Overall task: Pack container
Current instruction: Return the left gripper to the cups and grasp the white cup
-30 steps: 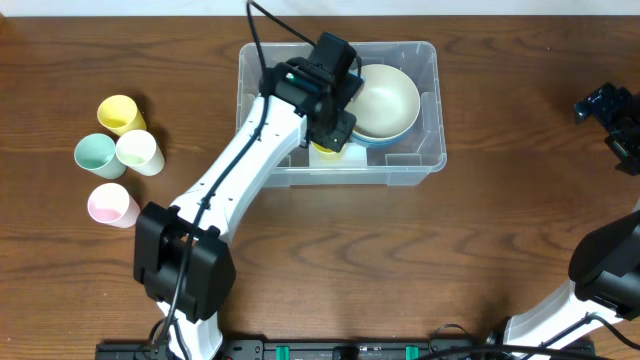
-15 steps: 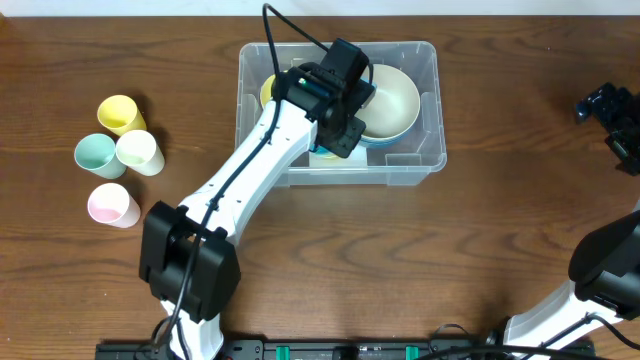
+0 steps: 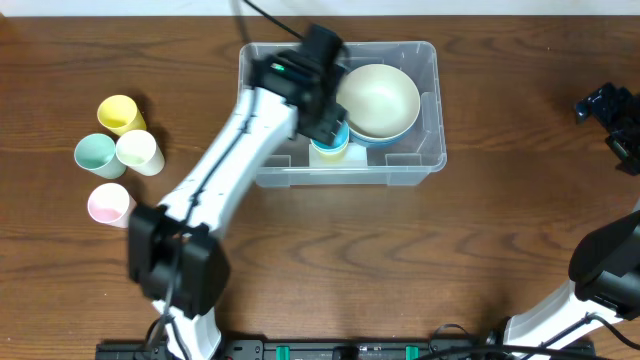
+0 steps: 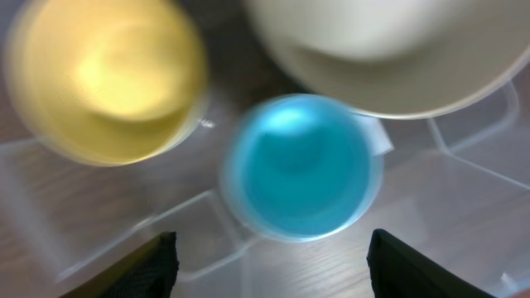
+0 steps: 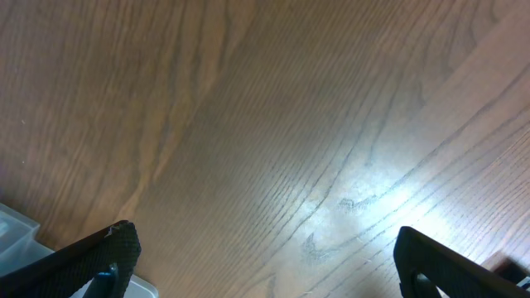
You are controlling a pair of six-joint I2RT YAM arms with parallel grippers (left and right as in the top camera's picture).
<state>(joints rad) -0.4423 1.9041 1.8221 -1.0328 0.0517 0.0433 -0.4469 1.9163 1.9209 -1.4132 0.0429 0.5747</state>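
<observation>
The container (image 3: 441, 112) is a clear rectangular bin at the table's back centre. A cream bowl (image 3: 378, 98) lies in its right half on a blue bowl (image 3: 398, 136). A blue cup (image 3: 330, 147) stands upright at the bin's front wall. My left gripper (image 3: 330, 128) hangs over the bin just behind that cup. In the left wrist view the blue cup (image 4: 300, 165) sits ahead of the open left gripper (image 4: 273, 266), free of both fingers (image 4: 157, 266), between a yellow bowl (image 4: 108, 79) and the cream bowl (image 4: 389, 50). My right gripper (image 3: 612, 115) is open at the far right.
Several pastel cups stand in a cluster on the left: yellow (image 3: 120, 113), green (image 3: 96, 155), cream (image 3: 138, 152) and pink (image 3: 110, 204). The right gripper (image 5: 265, 265) hangs over bare wooden table (image 5: 273, 141).
The left gripper's jaws went from shut to open, leaving the blue cup standing in the container. Its wrist swung back and to the left. The right arm has not moved.
</observation>
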